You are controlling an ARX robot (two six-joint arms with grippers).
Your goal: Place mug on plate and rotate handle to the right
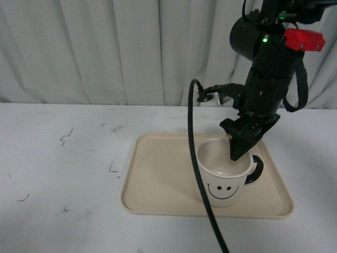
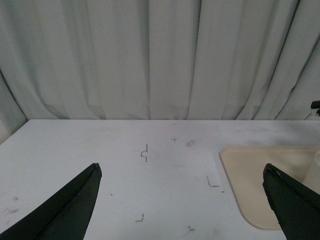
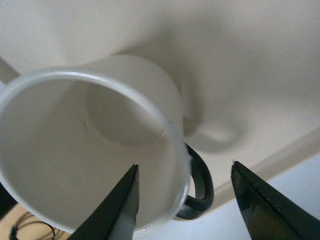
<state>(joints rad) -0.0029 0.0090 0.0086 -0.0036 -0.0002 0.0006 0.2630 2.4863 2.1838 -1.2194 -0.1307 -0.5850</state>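
Note:
The cream-white mug [image 1: 222, 179] stands upright on the right half of the beige plate [image 1: 158, 179], smiley face toward the camera. Its black handle [image 1: 256, 168] points right. My right gripper [image 1: 242, 147] is open and straddles the mug's right rim from above. In the right wrist view, the right gripper [image 3: 184, 165] has one finger [image 3: 117, 210] over the mug's [image 3: 75, 165] inside and the other [image 3: 265, 205] outside beyond the handle [image 3: 201, 186]. My left gripper [image 2: 181, 165] is open and empty over the bare table, with the plate's [image 2: 250, 172] corner beside one finger.
A black cable [image 1: 196, 168] hangs in front of the mug and plate. The white table [image 1: 63, 174] carries small dark marks. A pale curtain [image 1: 105, 47] closes the back. The plate's rim [image 3: 270, 165] runs just past the handle.

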